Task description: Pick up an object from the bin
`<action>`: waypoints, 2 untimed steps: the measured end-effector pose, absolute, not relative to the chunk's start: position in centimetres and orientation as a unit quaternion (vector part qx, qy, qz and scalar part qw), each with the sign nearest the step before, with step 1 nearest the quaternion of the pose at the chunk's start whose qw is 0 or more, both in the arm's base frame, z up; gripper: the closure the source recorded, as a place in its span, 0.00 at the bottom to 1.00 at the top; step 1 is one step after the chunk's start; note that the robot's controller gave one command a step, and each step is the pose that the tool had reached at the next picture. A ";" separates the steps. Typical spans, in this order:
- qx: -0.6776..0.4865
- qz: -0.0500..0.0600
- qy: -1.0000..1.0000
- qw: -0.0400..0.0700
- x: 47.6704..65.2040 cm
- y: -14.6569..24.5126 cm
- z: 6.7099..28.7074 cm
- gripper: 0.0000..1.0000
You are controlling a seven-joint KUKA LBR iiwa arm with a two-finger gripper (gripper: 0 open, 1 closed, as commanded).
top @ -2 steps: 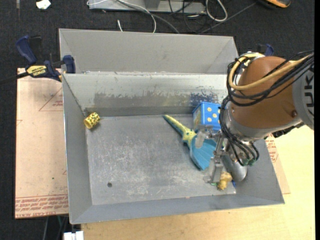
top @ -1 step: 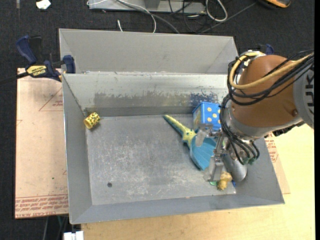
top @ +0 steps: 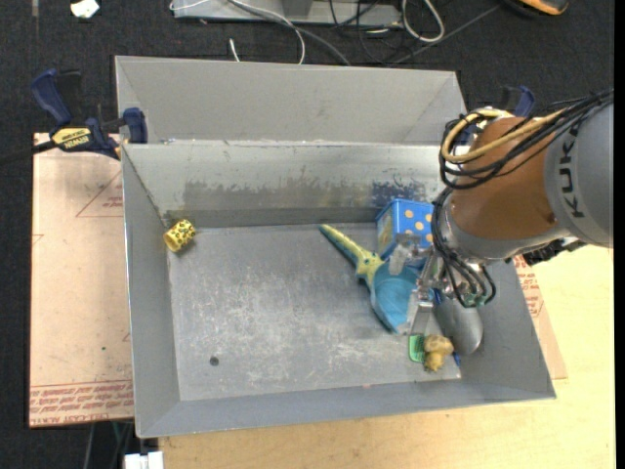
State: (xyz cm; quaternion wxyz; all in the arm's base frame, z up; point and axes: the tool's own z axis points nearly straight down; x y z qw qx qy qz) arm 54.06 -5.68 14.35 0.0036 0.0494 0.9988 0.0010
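Nearest, by the front wall on the right of the grey metal bin (top: 273, 311), lies a small lumpy green-and-yellow toy (top: 431, 351). Just behind it the tool (top: 427, 296) hangs low against the right edge of a soft-looking light-blue toy with a long, pointed yellow-green neck (top: 383, 286), which lies flat on the floor right of the middle. Whether the tool is released or clenched I cannot tell. Farther back a blue box with yellow dots (top: 410, 221) stands at the rear wall. Far left sits a yellow spotted cube (top: 180, 234). The floor is scuffed, dull sheet metal. By my judgement nothing is lifted yet; grasping and raising remain.
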 end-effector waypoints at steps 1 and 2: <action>0.192 0.003 0.981 0.005 52.6 -8.6 7.4 0.00; 0.164 0.002 0.986 0.001 55.1 -3.7 7.0 0.00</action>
